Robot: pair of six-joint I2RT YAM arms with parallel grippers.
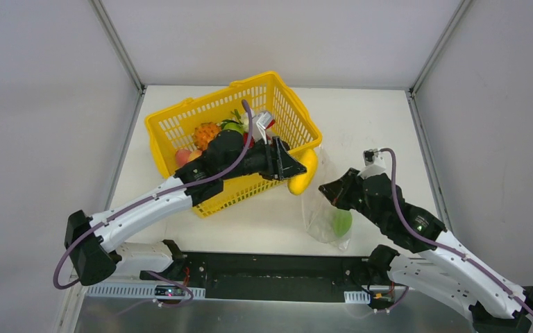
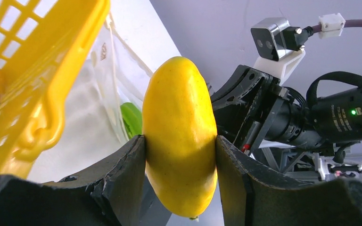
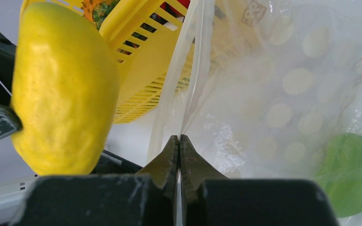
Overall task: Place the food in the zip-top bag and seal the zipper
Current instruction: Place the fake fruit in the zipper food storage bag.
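Note:
My left gripper [image 1: 293,169] is shut on a yellow toy fruit [image 1: 303,172], held just right of the basket; in the left wrist view the fruit [image 2: 180,132] stands between the two pads. My right gripper [image 1: 327,189] is shut on the edge of the clear dotted zip-top bag [image 1: 325,201], pinching one film layer [image 3: 188,108] between its fingertips. A green round fruit [image 1: 341,222] lies inside the bag and shows in the right wrist view [image 3: 352,174]. The yellow fruit [image 3: 63,89] hangs left of the bag's edge. The zipper strip is not clearly seen.
The yellow mesh basket [image 1: 288,104] stands at mid-table behind the left arm, holding orange, red and green toy foods [image 1: 207,133]. Grey walls close the table at back and sides. The black rail with the arm bases runs along the near edge.

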